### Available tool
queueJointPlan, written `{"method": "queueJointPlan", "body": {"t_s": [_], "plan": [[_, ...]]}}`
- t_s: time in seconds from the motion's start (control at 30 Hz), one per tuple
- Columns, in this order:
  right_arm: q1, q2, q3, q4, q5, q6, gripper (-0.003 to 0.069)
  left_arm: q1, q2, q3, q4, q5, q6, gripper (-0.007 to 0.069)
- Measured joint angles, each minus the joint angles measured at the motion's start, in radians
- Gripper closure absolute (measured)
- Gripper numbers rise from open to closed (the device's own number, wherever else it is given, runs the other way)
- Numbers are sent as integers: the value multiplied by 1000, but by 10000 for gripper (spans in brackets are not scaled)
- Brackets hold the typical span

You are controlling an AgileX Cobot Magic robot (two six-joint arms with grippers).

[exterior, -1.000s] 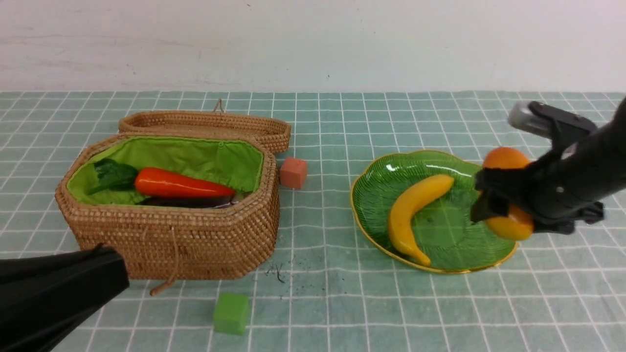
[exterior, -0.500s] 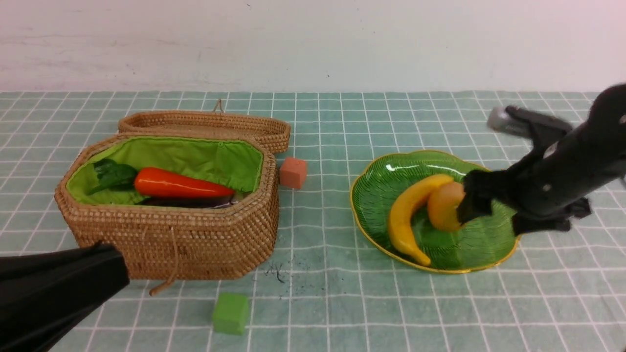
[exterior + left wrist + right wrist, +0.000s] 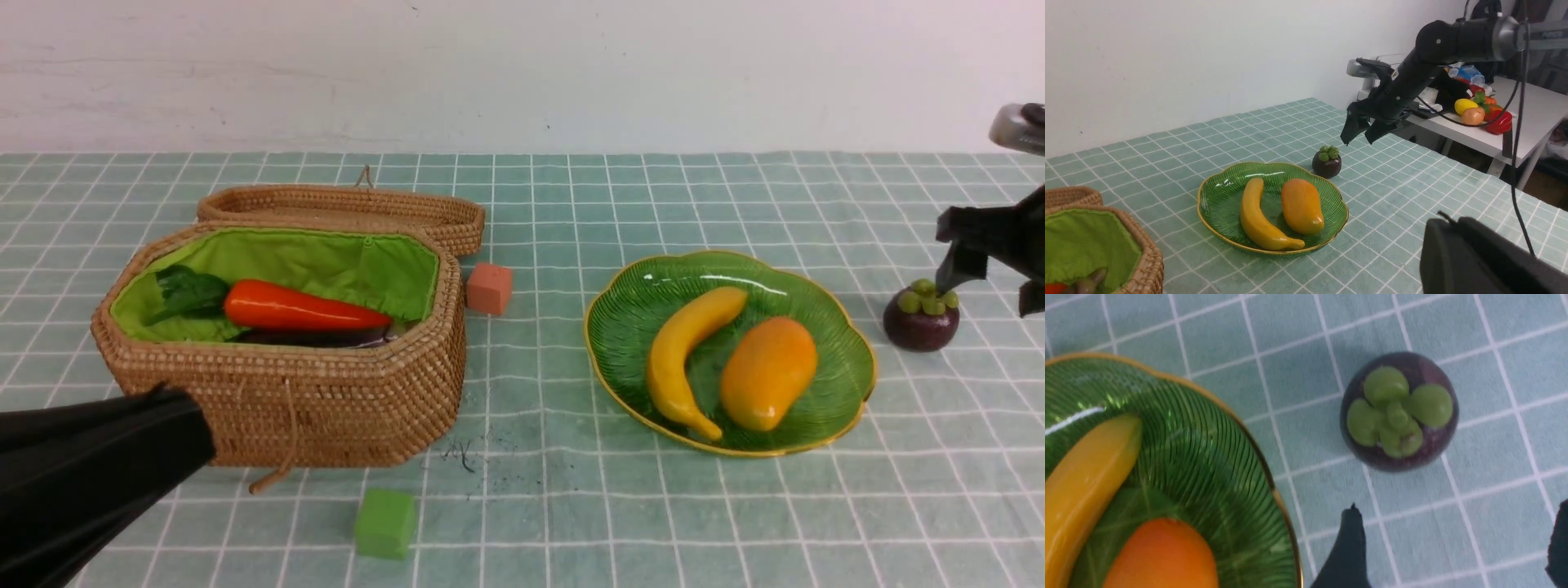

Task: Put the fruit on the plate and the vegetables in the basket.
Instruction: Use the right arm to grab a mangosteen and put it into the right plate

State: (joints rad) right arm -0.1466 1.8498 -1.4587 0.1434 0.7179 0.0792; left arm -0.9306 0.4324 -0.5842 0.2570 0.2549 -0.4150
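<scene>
A yellow banana [image 3: 690, 359] and an orange mango [image 3: 767, 373] lie side by side on the green plate [image 3: 845, 359]. To the right of the plate, a dark purple mangosteen [image 3: 921, 317] stands alone on the cloth. My right gripper [image 3: 989, 286] hovers open just above and beside it, with nothing between its fingers [image 3: 1349, 547]. The open wicker basket [image 3: 286, 400] holds an orange-red vegetable [image 3: 302, 309] on top of a dark eggplant [image 3: 326, 336]. My left gripper [image 3: 192, 437] is shut and empty, high in front of the basket.
An orange cube [image 3: 490, 287] sits behind the basket's right corner and a green cube [image 3: 385, 523] in front of it. The basket lid [image 3: 343, 208] lies folded back. A side table with other produce [image 3: 1478, 110] stands beyond the cloth's right edge.
My right gripper let the mango go onto the plate beside the banana, then drew away to the right, above the mangosteen. The left arm has stayed still.
</scene>
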Motion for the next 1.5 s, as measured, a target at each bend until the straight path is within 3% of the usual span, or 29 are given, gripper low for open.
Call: {"method": "queueJointPlan", "body": {"t_s": [0.4, 0.87, 1.13, 1.33, 1.5], "plan": [[-2, 251, -145, -7, -47, -2, 44, 0, 0, 0, 0, 7, 0, 603], [-2, 284, -160, -10, -74, -15, 93, 0, 0, 0, 0, 7, 0, 605], [6, 157, -159, 28, 83, -86, 93, 0, 0, 0, 0, 7, 0, 608], [133, 46, -161, 194, 190, -166, 93, 0, 0, 0, 0, 7, 0, 608], [238, 104, -160, 208, 135, -182, 93, 0, 0, 0, 0, 19, 0, 606]]}}
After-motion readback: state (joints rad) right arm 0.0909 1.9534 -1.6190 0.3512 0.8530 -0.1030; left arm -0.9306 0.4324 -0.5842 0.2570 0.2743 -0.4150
